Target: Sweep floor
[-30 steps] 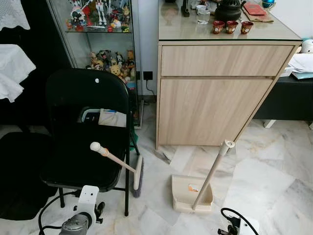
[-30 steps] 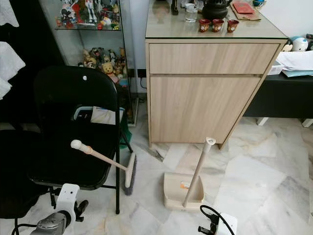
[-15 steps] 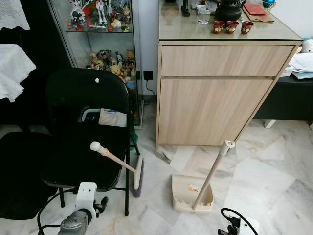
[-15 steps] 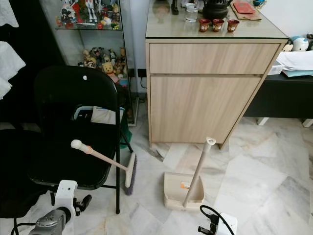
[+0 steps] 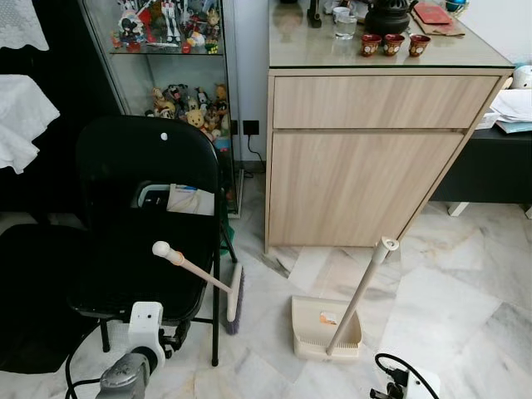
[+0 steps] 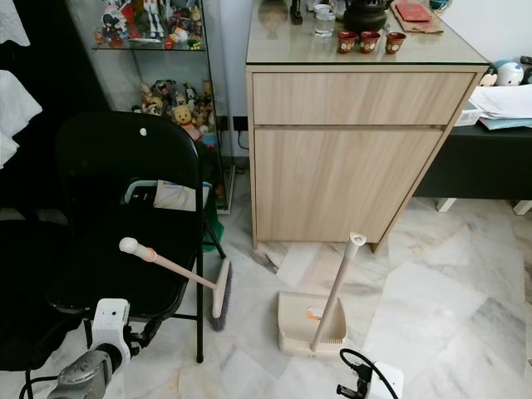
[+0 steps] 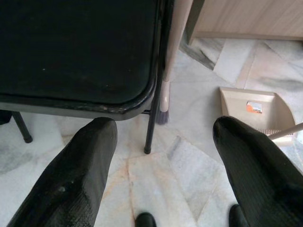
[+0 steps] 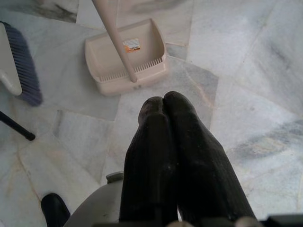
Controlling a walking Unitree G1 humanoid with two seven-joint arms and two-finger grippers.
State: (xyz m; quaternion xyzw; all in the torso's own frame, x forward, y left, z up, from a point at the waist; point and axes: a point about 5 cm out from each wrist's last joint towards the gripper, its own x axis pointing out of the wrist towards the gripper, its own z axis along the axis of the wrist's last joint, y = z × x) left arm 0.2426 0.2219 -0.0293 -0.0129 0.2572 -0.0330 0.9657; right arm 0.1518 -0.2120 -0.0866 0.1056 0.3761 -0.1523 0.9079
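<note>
A broom [image 5: 199,273] with a beige handle leans against the seat of a black folding chair [image 5: 141,191], its bristled head [image 5: 235,299] on the marble floor. A beige dustpan [image 5: 309,332] stands on the floor before the wooden cabinet, its long handle [image 5: 362,287] slanting up. My left gripper [image 7: 162,125] is open, low in front of the chair's front edge, with the broom head [image 7: 163,101] just beyond it. My right gripper [image 8: 163,101] is shut on nothing, low over the floor near the dustpan [image 8: 125,61].
A light wooden cabinet [image 5: 366,166] with cups on its glass top stands behind the dustpan. A glass case of figurines [image 5: 166,50] is behind the chair. A black desk [image 5: 490,166] sits at the right, and a dark seat [image 5: 33,291] at the left. Marble floor [image 5: 465,316] lies open to the right.
My left wrist has crept a little closer to the chair's front edge. The broom, the dustpan and my right arm have stayed where they were.
</note>
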